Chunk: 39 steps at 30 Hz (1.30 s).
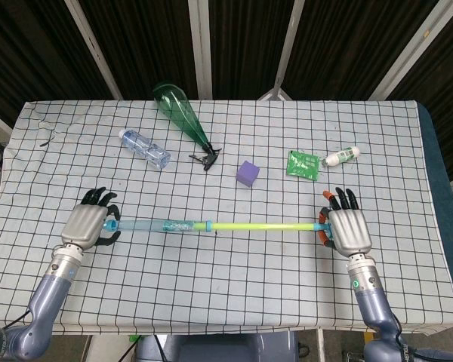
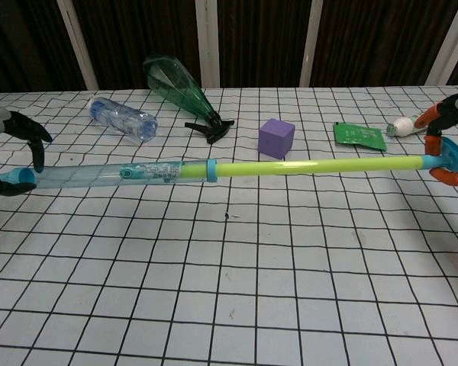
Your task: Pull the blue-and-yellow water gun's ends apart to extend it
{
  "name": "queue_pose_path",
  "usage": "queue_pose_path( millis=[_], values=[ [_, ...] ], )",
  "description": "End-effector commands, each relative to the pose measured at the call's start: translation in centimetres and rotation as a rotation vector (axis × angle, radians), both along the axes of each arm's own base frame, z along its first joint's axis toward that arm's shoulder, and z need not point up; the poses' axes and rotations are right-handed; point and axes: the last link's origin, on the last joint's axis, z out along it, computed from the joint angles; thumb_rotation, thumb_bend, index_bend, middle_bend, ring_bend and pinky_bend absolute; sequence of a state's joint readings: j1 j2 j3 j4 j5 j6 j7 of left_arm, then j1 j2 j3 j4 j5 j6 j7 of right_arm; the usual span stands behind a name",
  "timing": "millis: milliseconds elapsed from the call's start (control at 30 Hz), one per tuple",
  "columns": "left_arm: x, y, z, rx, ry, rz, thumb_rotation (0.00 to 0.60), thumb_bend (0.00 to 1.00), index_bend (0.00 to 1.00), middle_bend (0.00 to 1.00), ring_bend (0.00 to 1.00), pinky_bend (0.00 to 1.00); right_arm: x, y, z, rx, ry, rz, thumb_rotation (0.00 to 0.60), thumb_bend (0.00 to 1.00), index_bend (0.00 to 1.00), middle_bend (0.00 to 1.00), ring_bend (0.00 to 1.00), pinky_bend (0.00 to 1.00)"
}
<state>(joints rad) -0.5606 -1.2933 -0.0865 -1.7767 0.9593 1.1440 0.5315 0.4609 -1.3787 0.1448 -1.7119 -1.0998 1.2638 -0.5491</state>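
Observation:
The blue-and-yellow water gun point(image 1: 211, 225) is held drawn out long above the table's middle, with its clear blue barrel point(image 2: 114, 174) on the left and its yellow rod point(image 2: 320, 165) on the right. My left hand point(image 1: 89, 224) curls around the barrel's blue tip point(image 2: 19, 178), a finger above and the thumb below. My right hand point(image 1: 347, 228) pinches the blue handle point(image 2: 450, 156) at the rod's end between an orange-tipped finger and the thumb. Its other fingers are spread.
Behind the gun lie a clear water bottle point(image 1: 145, 148), a green spray bottle point(image 1: 183, 113) on its side, a purple cube point(image 1: 247, 173), a green packet point(image 1: 303, 164) and a small white bottle point(image 1: 341, 156). The checked cloth runs well past both hands' wrists.

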Motion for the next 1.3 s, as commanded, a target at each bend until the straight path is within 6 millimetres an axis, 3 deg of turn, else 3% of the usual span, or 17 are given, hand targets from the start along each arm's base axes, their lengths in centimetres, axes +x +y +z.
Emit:
queue_pose_path(
  millis=[33,867,967,1067,1133,1200,1300],
  values=[
    [0.0,0.1,0.1,0.002,0.002,0.001,0.6,0.55,0.58,0.14,0.0,0.0,-0.1,-0.1,0.1,-0.003,0.002,-0.002,0.6,0.47,0.66,0.2,0.0,0.0],
    [0.2,0.0,0.4,-0.006,0.023,-0.013,0.6,0.54,0.56,0.13,0.0,0.0,-1.4,-0.5,0.7,-0.012,0.011,-0.041,0.6,0.47,0.66,0.2,0.0,0.0],
    [0.3,0.0,0.4,-0.008,0.015,-0.013,0.6,0.44,0.48,0.11,0.0,0.0,-1.5,-0.5,0.8,-0.002,0.013,-0.049,0.6,0.47,0.53,0.19,0.0,0.0],
    [0.5,-0.1,0.2,-0.013,0.002,-0.015,0.6,0.3,0.33,0.07,0.0,0.0,-1.7,-0.2,0.7,0.024,0.028,-0.055,0.6,0.47,0.2,0.07,0.0,0.0],
    [0.5,-0.2,0.2,-0.017,-0.001,-0.012,0.6,0.24,0.23,0.06,0.0,0.0,-1.8,0.0,0.7,0.044,0.043,-0.074,0.6,0.47,0.03,0.01,0.0,0.0],
    [0.6,-0.3,0.2,-0.02,-0.008,-0.009,0.6,0.18,0.15,0.06,0.0,0.0,-1.7,0.1,0.8,0.053,0.054,-0.088,0.6,0.44,0.0,0.0,0.0,0.0],
    [0.7,-0.5,0.2,-0.03,-0.015,-0.01,0.6,0.15,0.12,0.05,0.0,0.0,-1.7,0.1,0.8,0.056,0.072,-0.098,0.6,0.38,0.0,0.0,0.0,0.0]
  ],
)
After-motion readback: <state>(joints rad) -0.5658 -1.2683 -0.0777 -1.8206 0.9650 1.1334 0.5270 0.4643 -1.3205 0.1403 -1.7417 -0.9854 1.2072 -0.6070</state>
